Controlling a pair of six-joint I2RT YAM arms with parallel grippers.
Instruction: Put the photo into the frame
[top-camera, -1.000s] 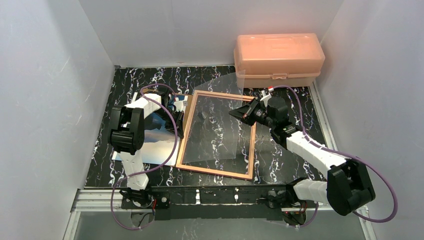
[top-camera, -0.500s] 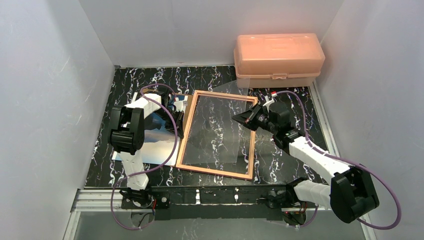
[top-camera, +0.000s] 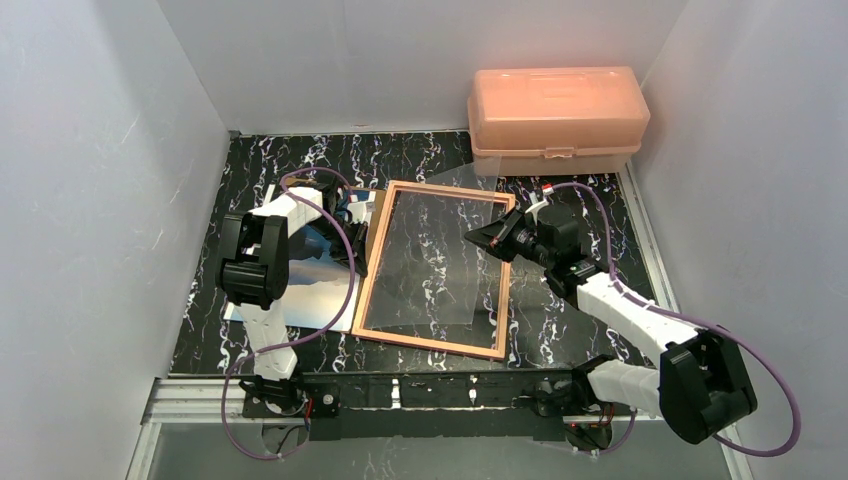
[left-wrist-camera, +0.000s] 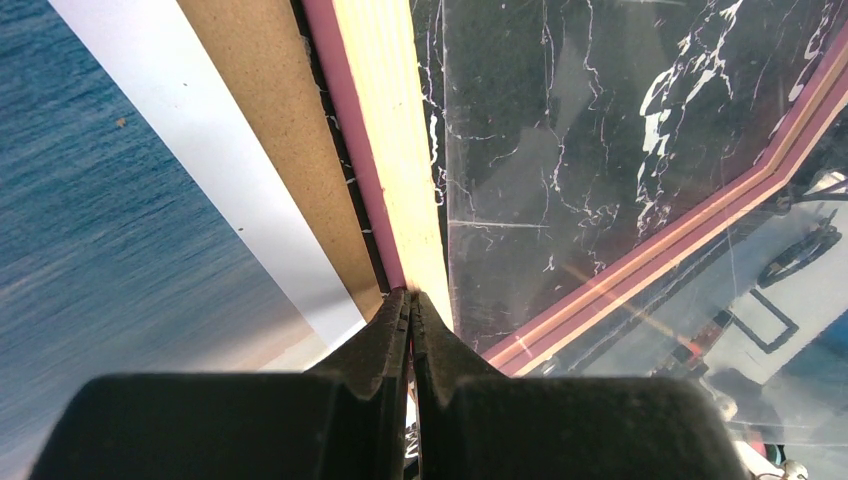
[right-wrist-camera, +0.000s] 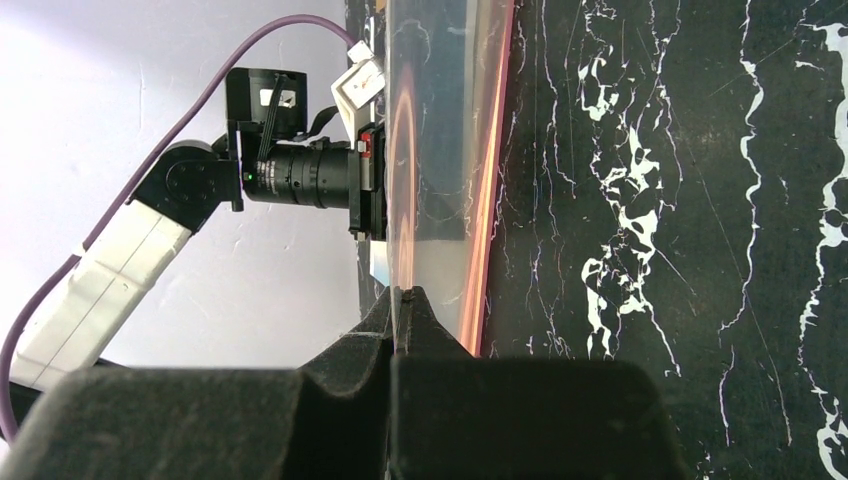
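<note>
The frame (top-camera: 500, 300) lies flat mid-table, tan side up; its pink and tan left rail (left-wrist-camera: 385, 130) fills the left wrist view. My left gripper (top-camera: 370, 226) is shut with its tips (left-wrist-camera: 410, 296) against that rail and nothing visible between them. The photo (top-camera: 310, 295) lies left of the frame under the left arm, and its blue print (left-wrist-camera: 90, 200) is face up. My right gripper (top-camera: 478, 238) is shut on the right edge of a clear pane (top-camera: 430, 255), which it holds tilted over the frame. The pane (right-wrist-camera: 430, 150) slopes down from the right gripper's fingertips (right-wrist-camera: 404, 295).
A brown backing board (left-wrist-camera: 270, 130) lies between the photo and the frame's rail. A peach plastic box (top-camera: 557, 120) stands at the back right, and the pane's far corner reaches towards it. White walls close in the black marbled table (top-camera: 580, 330) on three sides.
The right gripper has moved slightly down and towards the near side, lowering the pane closer to the frame. The left arm has stayed put.
</note>
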